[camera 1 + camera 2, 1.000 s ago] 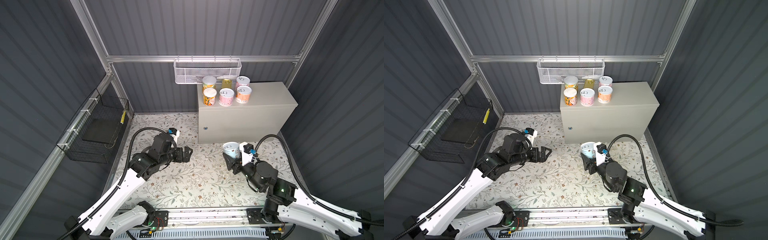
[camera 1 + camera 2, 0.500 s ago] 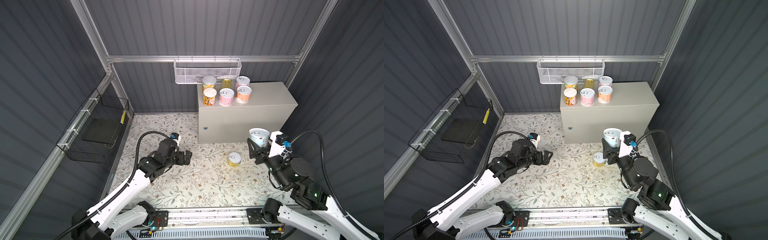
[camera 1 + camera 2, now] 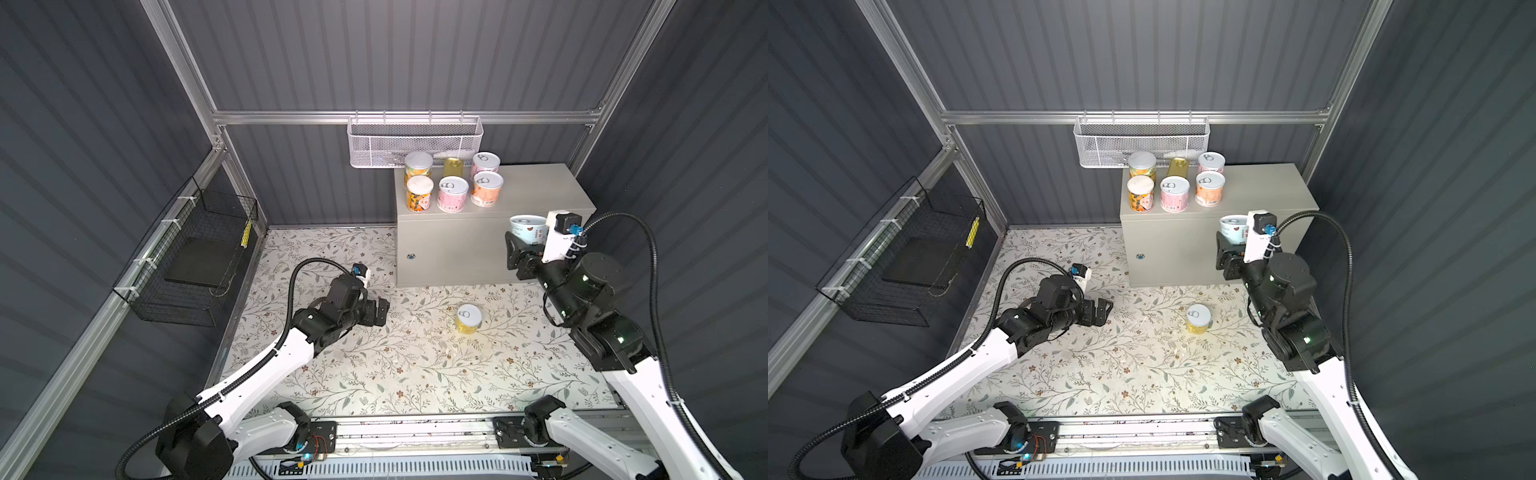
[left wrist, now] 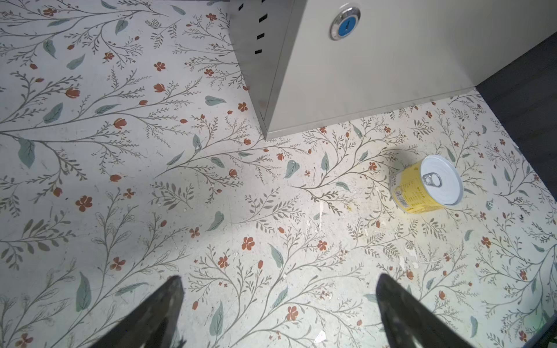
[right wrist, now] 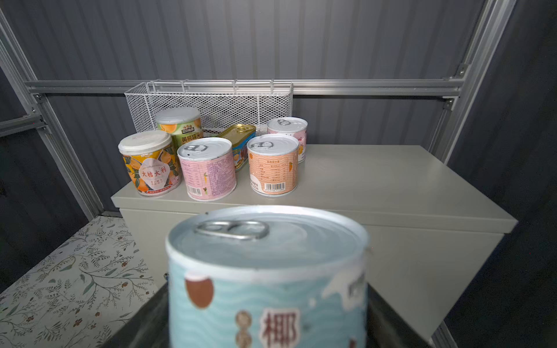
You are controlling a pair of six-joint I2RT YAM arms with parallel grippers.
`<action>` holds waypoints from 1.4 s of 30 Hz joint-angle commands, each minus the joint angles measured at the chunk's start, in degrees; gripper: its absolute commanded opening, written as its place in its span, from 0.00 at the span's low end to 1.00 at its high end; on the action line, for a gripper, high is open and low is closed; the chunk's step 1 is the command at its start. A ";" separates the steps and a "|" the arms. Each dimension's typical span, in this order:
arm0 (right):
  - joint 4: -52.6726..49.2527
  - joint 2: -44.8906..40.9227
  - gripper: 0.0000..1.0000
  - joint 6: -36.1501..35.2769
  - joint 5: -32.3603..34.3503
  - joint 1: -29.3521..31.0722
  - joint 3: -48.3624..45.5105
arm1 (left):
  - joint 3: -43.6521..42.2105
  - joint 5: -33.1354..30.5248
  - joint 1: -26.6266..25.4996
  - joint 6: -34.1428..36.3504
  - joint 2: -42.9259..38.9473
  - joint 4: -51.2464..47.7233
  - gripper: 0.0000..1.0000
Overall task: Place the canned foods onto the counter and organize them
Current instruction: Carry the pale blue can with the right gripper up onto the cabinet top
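Right gripper point(image 3: 527, 245), clenching the blue can point(image 3: 528, 226), is rising to counter point(image 3: 540, 187) height; left gripper point(image 3: 379, 312) idling splayed, yellow can point(image 3: 468, 318) still floored.

A blue can point(image 5: 268, 286) fills the near foreground, upright, its silvery pull-tab top facing up, with the right gripper point(image 5: 266, 331) clamped on its sides; only dark finger edges show at either side of it. Beyond it stands the counter point(image 5: 376, 186), its right part bare. Six cans cluster at its far left end. The front row holds a white-lidded orange can point(image 5: 149, 164), a pink can point(image 5: 208, 168) and a peach can point(image 5: 272, 164). Behind them are a green can point(image 5: 179, 123), a gold tin point(image 5: 239, 132) and a pale can point(image 5: 289, 128). A white mesh basket point(image 5: 211, 105) hangs from a rail point(image 5: 361, 87) behind them. A floral mat point(image 5: 69, 286) lies below the counter.
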 commanded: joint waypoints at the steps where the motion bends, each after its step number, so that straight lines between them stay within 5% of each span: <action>1: 6.19 2.07 0.62 2.24 -8.62 -4.55 3.78 | 0.52 -1.83 0.08 2.11 -0.50 0.29 1.00; 8: 9.54 8.58 0.61 6.07 -16.82 -16.41 7.48 | -0.30 -4.72 0.12 2.91 -2.05 -0.98 1.00; 16: 10.55 15.63 0.61 6.32 -21.20 -21.78 14.06 | 0.55 -6.06 0.09 2.59 -0.72 -1.51 1.00; 42: 26.83 38.01 0.63 8.85 -27.62 -25.12 24.53 | 4.09 -7.90 0.08 3.29 10.40 1.99 1.00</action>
